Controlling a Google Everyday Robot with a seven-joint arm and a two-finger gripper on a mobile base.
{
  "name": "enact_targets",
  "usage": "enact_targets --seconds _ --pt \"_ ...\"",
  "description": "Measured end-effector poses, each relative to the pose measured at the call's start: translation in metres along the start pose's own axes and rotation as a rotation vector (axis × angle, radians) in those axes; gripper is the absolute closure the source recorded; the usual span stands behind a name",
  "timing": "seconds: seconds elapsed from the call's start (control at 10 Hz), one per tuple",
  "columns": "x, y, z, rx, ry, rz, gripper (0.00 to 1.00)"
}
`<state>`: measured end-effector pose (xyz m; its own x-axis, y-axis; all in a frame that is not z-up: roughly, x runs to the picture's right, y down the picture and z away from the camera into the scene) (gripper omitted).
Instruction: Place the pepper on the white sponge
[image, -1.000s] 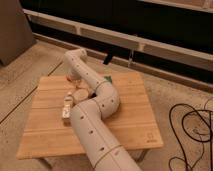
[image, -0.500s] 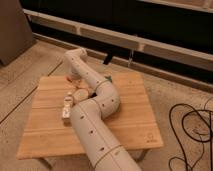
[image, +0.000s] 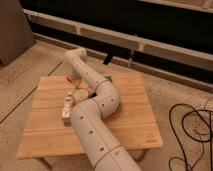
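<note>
The white sponge (image: 66, 107) is a whitish oblong block with tan marks, lying on the left half of the wooden table (image: 130, 107). My white arm reaches from the bottom of the view up over the table and bends down at the far left. The gripper (image: 75, 78) hangs there near the table's back edge, beyond the sponge. A small reddish patch right at the gripper may be the pepper; I cannot tell whether it is held. The arm hides whatever lies under it.
A round beige cup (image: 80, 94) stands between the gripper and the sponge, close to the arm. A small green thing (image: 107, 77) shows at the back, right of the arm. Black cables (image: 192, 130) lie on the floor to the right.
</note>
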<state>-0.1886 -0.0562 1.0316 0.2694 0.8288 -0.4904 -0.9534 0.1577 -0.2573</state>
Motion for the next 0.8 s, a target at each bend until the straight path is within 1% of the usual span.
enact_targets --seconds 0.1,0.2,0.3,0.5,0.7,0.8 --pt "-0.018 -0.004 -0.011 0.028 -0.063 -0.02 0.26" --pt "-0.029 -0.004 -0.016 0.038 -0.102 -0.031 0.26" --pt "-0.04 0.001 -0.02 0.03 -0.144 -0.041 0.26" --pt "-0.044 0.007 -0.014 0.006 -0.16 -0.047 0.26" --pt "-0.038 0.019 -0.004 -0.024 -0.141 -0.054 0.26" --pt "-0.031 0.022 0.005 -0.029 -0.119 -0.063 0.26"
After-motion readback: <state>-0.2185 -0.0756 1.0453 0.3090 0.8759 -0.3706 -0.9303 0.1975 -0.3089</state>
